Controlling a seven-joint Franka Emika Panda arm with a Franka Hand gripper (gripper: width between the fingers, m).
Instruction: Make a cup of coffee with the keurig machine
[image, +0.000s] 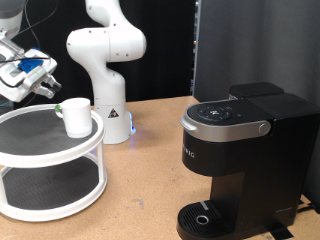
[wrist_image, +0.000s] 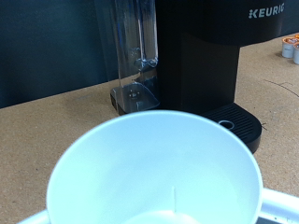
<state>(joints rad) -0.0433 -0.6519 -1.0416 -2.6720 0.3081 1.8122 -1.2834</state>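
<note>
The cup (image: 76, 115), a small white mug, stands upright on the top shelf of a round white two-tier stand (image: 30, 135) at the exterior view's left. My gripper (image: 45, 88) hovers just beside and above it, toward the left edge, not touching it. In the wrist view the cup's (wrist_image: 154, 173) open, empty mouth fills the lower half. Pale fingers (wrist_image: 280, 207) show at the lower corners, spread wide on either side of it. The black keurig machine (image: 240, 150) sits at the exterior view's right with its lid down; it shows again in the wrist view (wrist_image: 201, 56) behind the cup.
The white robot base (image: 108, 70) stands behind the stand. A clear water tank (wrist_image: 135, 51) is attached to the machine's side. Small pods (wrist_image: 291, 47) lie on the brown table (image: 140, 190) beyond the machine. The drip tray (image: 205, 218) has nothing on it.
</note>
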